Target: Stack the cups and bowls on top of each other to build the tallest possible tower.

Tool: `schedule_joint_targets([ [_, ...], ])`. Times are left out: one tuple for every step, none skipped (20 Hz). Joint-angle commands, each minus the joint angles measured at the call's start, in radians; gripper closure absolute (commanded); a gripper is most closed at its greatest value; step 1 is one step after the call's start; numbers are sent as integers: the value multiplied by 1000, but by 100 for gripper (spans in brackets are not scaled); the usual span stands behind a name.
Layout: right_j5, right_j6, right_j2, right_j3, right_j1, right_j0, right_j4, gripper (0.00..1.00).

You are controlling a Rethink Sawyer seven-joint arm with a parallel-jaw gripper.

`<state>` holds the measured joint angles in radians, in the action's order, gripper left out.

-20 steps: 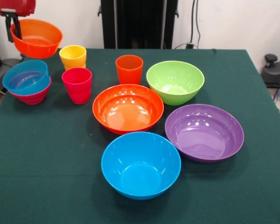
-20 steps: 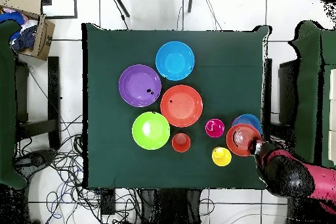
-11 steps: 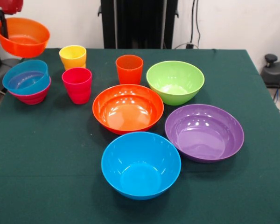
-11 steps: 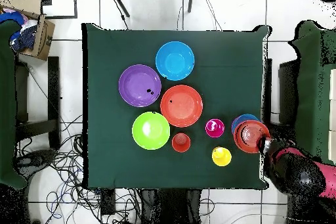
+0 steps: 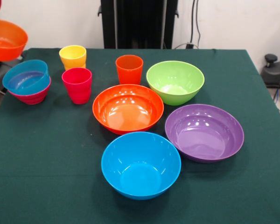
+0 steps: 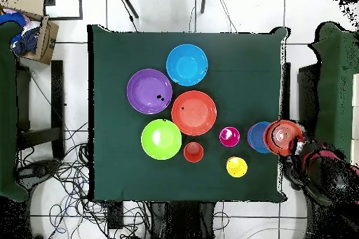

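My gripper is shut on the rim of the small translucent orange bowl, holding it in the air just past the table's side edge, beside the small blue bowl nested in the magenta bowl. In the overhead view the held bowl partly overlaps the small blue bowl. The yellow cup, red-pink cup and orange cup stand upright. The large orange bowl, lime green bowl, purple bowl and blue bowl sit separately.
The green-covered table ends just beside the nested small bowls. A cardboard box and loose cables lie on the floor off the other side. Green-draped furniture stands near my arm.
My gripper has carried the small orange bowl sideways, away from the table's middle, from above the corner by the nested bowls to just past the table's edge. Nothing else moved.
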<state>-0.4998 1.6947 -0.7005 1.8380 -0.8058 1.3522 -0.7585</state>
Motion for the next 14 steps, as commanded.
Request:
schedule_joint_targets([
  [-57, -169, 21, -72, 108, -95, -118, 100],
  [-51, -158, 28, -71, 111, -103, -126, 100],
  [-46, -148, 33, -71, 113, -108, -133, 100],
  [-40, -134, 42, -71, 115, -119, -144, 100],
  [-38, -127, 46, -71, 116, -124, -148, 100],
  [-35, -117, 52, -71, 118, -132, -155, 100],
  [-32, -110, 57, -69, 119, -137, -160, 100],
  [-29, -103, 61, -68, 120, -142, -165, 100],
  [-28, -99, 64, -67, 120, -146, -167, 100],
  [-26, -92, 68, -62, 119, -151, -168, 100],
  [-24, -90, 69, -58, 117, -154, -169, 100],
  [-23, -87, 70, -52, 114, -155, -169, 100],
  [-21, -85, 70, -46, 112, -156, -169, 100],
  [-20, -83, 71, -38, 109, -158, -170, 100],
])
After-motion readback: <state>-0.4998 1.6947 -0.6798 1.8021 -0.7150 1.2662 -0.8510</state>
